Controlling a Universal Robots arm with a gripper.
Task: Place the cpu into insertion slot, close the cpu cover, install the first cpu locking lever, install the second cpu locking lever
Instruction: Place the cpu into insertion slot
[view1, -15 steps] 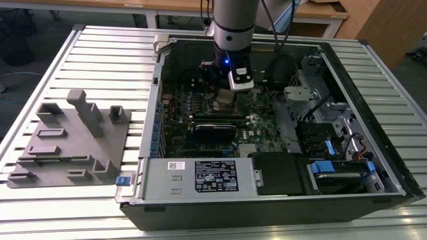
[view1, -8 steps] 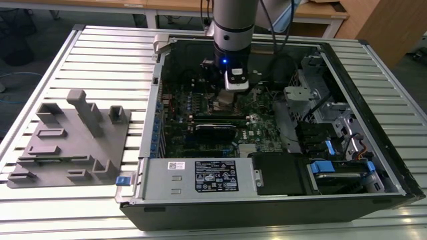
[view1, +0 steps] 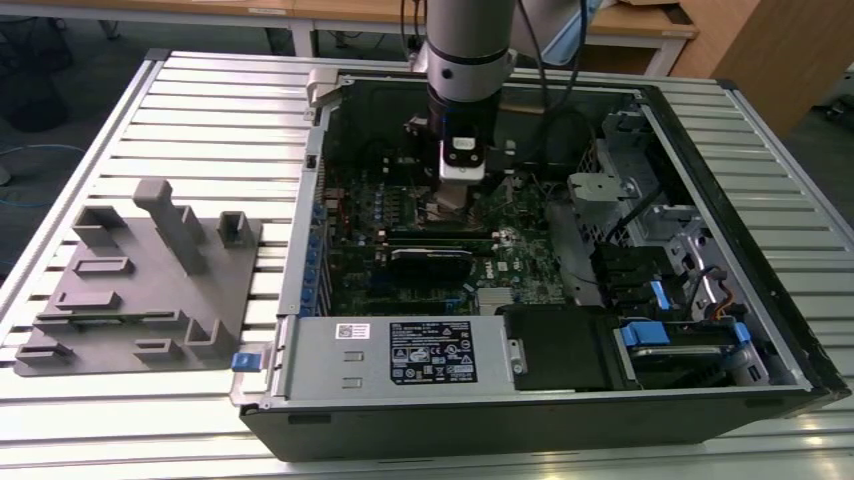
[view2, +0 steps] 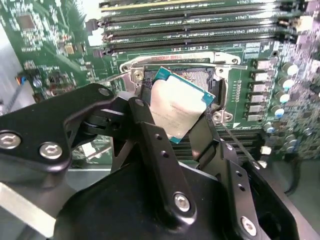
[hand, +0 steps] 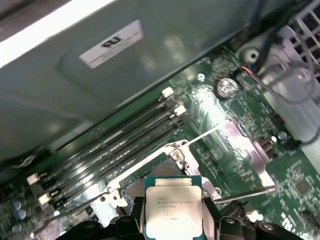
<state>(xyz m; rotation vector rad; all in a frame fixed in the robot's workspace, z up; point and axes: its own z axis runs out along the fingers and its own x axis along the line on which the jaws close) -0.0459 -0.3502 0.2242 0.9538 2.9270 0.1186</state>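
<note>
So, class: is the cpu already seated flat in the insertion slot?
No, the tool holds the cpu tilted above the insertion slot.

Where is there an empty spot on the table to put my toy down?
Free: the bare slatted table beyond the grey holder tray, on the exterior view's left of the computer case. Crowded: inside the case, where the claw holds the cpu near the insertion slot, over the packed motherboard.
</note>
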